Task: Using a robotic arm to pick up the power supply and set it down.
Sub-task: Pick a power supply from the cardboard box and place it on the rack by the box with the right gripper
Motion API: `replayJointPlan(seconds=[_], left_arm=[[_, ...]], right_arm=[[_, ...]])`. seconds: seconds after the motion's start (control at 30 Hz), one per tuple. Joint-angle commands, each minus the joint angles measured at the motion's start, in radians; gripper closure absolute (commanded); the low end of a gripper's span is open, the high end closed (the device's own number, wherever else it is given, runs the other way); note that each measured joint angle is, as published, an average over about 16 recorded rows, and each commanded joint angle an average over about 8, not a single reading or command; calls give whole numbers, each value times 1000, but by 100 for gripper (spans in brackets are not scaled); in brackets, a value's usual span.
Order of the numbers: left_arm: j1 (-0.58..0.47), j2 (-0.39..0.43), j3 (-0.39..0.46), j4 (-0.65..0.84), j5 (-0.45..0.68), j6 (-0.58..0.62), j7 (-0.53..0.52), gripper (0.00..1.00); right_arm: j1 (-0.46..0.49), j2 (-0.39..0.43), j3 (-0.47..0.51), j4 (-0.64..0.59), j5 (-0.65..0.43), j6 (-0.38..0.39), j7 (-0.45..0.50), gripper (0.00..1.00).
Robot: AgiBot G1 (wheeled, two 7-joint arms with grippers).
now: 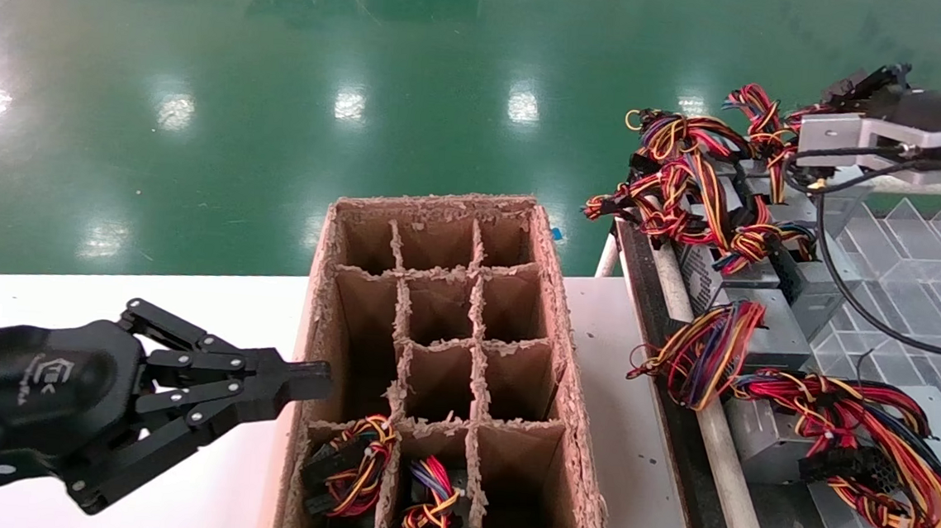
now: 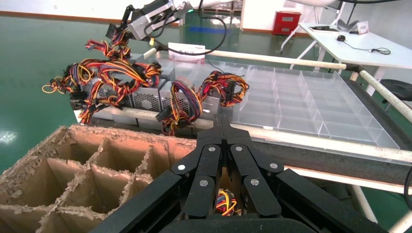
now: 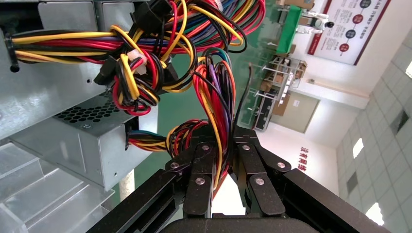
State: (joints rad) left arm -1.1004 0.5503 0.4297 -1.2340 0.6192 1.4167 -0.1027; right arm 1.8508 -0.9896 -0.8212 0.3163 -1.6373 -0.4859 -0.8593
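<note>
Logo-marked left end effector [image 1: 309, 381], closed.

Right hand [image 3: 224, 133] fingertips buried in the wire bundle [image 3: 214, 97] — can't tell the grip; power supply [image 3: 73, 131] cut off by the frame edge, and the two units in the cardboard box [image 1: 555, 303] show only wires — bodies hidden behind the dividers.

Glossy green floor [image 1: 285, 77] mirrors ceiling lights; white desk [image 2: 359, 46] behind.

White table [image 1: 145, 299] bears divided cardboard box [image 1: 569, 387].
</note>
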Motion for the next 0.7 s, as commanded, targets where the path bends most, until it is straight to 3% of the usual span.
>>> replayJointPlan(seconds=[0.03, 0.4, 0.7], left_arm=[[0, 0, 0, 0, 0, 0, 0, 100], [0, 0, 0, 0, 0, 0, 0, 100], [0, 0, 0, 0, 0, 0, 0, 100]], right_arm=[[10, -10, -8, -20, -12, -4, 8, 0], [79, -27, -3, -77, 8, -135, 91, 0], [135, -33, -15, -78, -14, -165, 126, 0]])
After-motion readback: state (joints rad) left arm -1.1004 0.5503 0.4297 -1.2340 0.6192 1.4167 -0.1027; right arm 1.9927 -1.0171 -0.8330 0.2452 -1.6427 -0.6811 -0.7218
